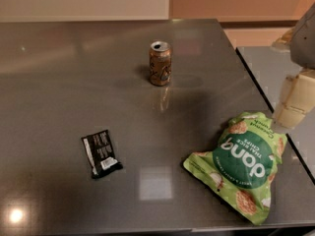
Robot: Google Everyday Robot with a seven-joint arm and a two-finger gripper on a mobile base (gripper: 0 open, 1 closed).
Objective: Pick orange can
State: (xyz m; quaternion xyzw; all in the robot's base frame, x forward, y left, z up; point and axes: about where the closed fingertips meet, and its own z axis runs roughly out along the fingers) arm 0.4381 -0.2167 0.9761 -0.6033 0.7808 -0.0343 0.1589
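Note:
The orange can (160, 63) stands upright on the grey table (74, 82), a little right of centre toward the back. It is orange-brown with a silver top and dark and pale markings on its side. My gripper (294, 102) shows as pale blocks under a grey arm part at the right edge of the camera view. It hangs over the table's right edge, well to the right of the can and a little nearer, apart from it. Nothing is seen in it.
A green chip bag (241, 161) lies flat at the front right, below the gripper. A small black packet (101, 153) lies at the front left. A second grey surface (266, 65) adjoins on the right across a dark gap. A wall runs behind the table.

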